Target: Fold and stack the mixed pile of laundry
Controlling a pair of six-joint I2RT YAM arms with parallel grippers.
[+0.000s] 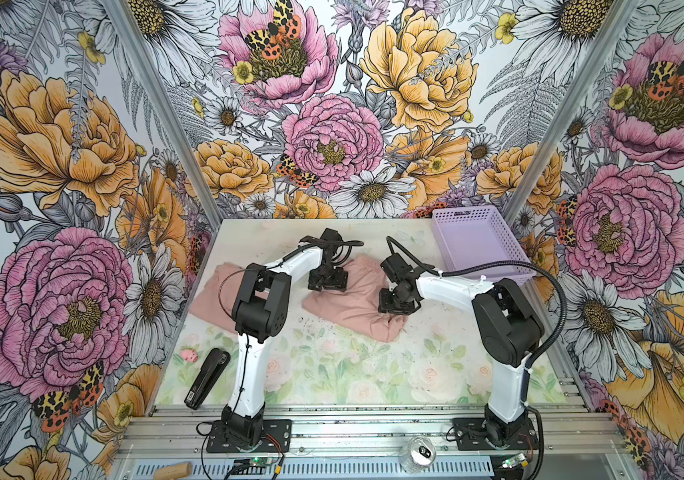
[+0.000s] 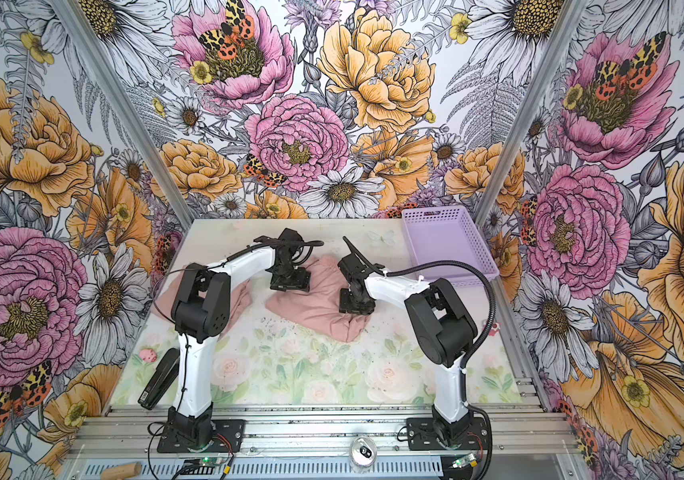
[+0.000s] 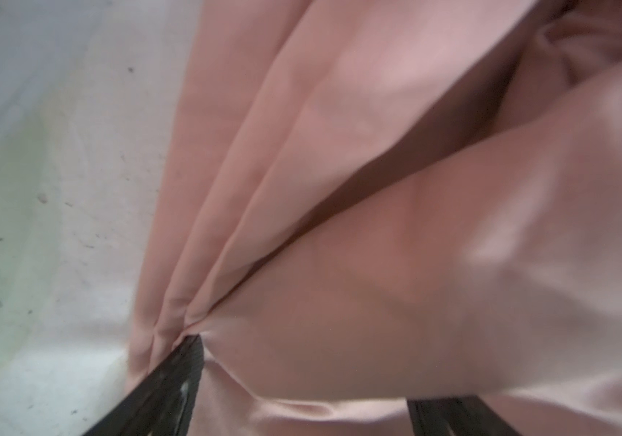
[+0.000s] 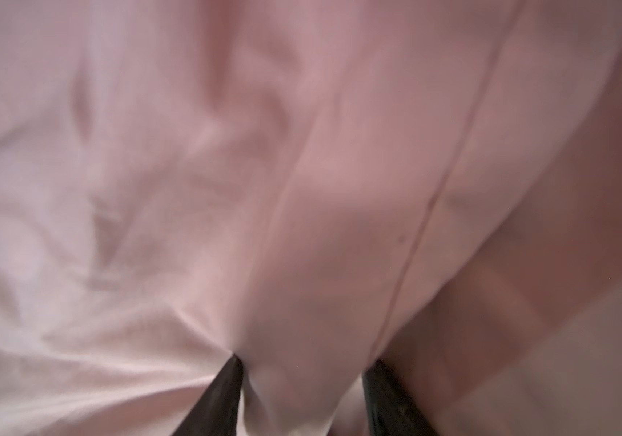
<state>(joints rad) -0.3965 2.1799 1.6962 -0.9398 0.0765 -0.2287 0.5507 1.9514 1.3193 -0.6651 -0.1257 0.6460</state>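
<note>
Both grippers sit down on the pink garment at the middle of the table in both top views. Left gripper, seen from its wrist camera, has its two dark fingers spread wide with a bulge of cloth lying between them; the near finger presses into a gathered pleat, but whether the jaws actually pinch anything I cannot tell. Right gripper shows its fingertips about half apart, a ridge of fabric rising between them beside a stitched seam; again a hold cannot be confirmed.

A second pink garment lies at centre left of the top view, partly under the left arm's elbow. The lavender basket stands at the upper right of the table, apart from the cloth.

Judging by its folds, the cloth is light, limp and thin: it will sag, drag and bunch rather than keep a shape, and a single layer may slip out of a loose pinch. Seams, hems or the waistband look like the surest places to take hold, with both corners lifted together.

Which garment is the shirt and which the shorts is unclear; no print shows. Both wrist views are blurred and filled with cloth, and the grippers' bodies hide their fingertips from above.
</note>
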